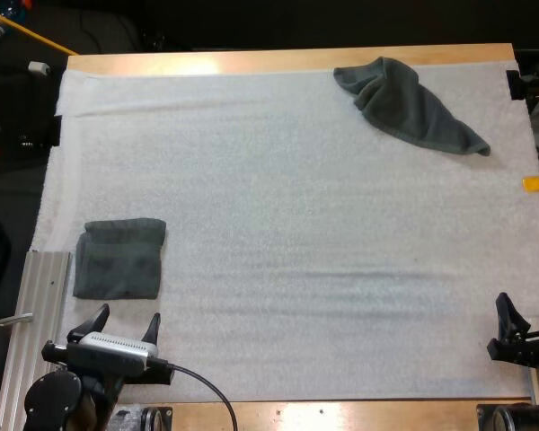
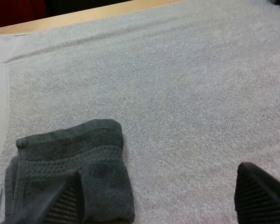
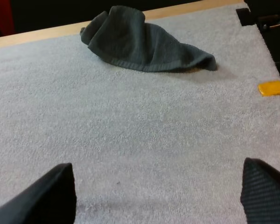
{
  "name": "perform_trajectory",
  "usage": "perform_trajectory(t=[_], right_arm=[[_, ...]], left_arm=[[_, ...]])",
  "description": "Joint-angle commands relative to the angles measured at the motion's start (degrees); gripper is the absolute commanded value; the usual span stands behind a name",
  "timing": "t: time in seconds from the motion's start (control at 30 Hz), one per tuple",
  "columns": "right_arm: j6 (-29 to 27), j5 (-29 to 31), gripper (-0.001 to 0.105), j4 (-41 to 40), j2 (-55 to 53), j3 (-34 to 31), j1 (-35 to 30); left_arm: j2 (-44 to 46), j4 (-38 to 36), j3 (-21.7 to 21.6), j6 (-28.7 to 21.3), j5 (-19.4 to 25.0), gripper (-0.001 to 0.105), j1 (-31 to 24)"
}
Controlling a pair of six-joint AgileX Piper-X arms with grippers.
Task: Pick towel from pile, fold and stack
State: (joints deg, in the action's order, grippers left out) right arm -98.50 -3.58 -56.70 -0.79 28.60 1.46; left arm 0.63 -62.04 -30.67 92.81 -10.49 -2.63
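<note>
In the high view the right hand is cut by the frame's right edge, so we see its outer finger only in part. In the left wrist view one finger of the left hand covers the near edge of the folded towel, and we cannot tell whether they touch or how many layers the towel has. We count two towels on and two hands above the white mat, which covers the wooden counter. The folded towel lies flat at the lower left of the frame, just beyond the left hand. The crumpled towel lies heaped at the upper right, near the mat's far edge and well apart from the right hand. In the right wrist view the crumpled towel sits far ahead of the right hand. Both hands are spread, fingers apart and holding nothing.
</note>
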Motion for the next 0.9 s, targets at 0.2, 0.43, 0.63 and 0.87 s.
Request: perform_trajectory(t=[0.2, 0.43, 0.63, 0.87], right_arm=[[-0.7, -0.1, 0.071, 0.3, -2.2, 0.2, -0.1], [-0.7, -0.1, 0.071, 0.3, -2.2, 0.2, -0.1], [-0.7, -0.1, 0.071, 0.3, -2.2, 0.2, -0.1], [-0.7, -0.1, 0.071, 0.3, -2.2, 0.2, -0.1]], left_arm=[[8.0, 0.8, -0.3, 0.2, 0.0, 0.065, 0.0], [8.0, 0.8, -0.3, 0.2, 0.0, 0.065, 0.5], [8.0, 0.8, -0.3, 0.2, 0.0, 0.065, 1.6], [8.0, 0.8, -0.3, 0.2, 0.0, 0.065, 1.6]])
